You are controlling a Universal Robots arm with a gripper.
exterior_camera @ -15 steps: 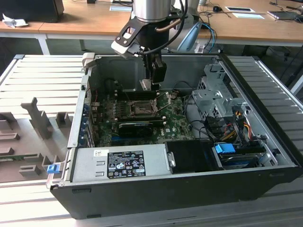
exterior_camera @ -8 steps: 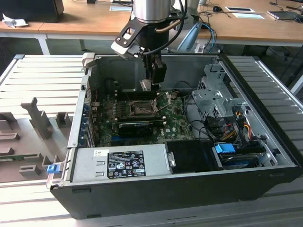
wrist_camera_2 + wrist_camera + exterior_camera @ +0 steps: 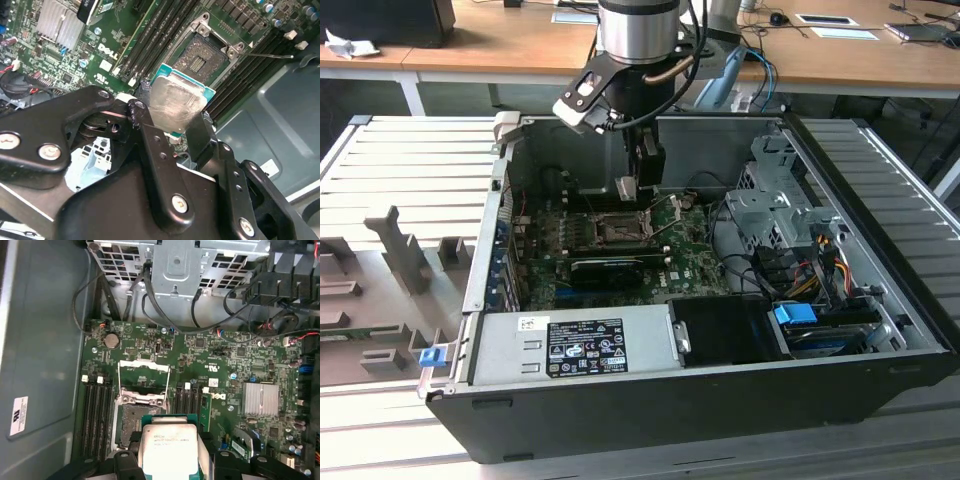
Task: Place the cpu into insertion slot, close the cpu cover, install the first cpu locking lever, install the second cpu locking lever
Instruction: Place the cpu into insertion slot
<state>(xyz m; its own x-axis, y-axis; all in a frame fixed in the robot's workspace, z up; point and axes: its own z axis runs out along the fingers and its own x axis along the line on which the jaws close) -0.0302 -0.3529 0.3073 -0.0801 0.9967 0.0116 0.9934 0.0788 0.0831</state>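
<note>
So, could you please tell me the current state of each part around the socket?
claw: shut on the cpu.
cpu: held above the board, not seated.
cpu cover: flipped open.
insertion slot: empty, exposed.
locking lever: unlatched, swung clear.

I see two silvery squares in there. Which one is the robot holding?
The smooth silver-topped, green-edged cpu, clamped in the black gripper; the ribbed silver heatsink sits on the green motherboard.

One cpu [image 3: 167, 447], one cpu cover [image 3: 142, 398], one heatsink [image 3: 260, 399].
</note>
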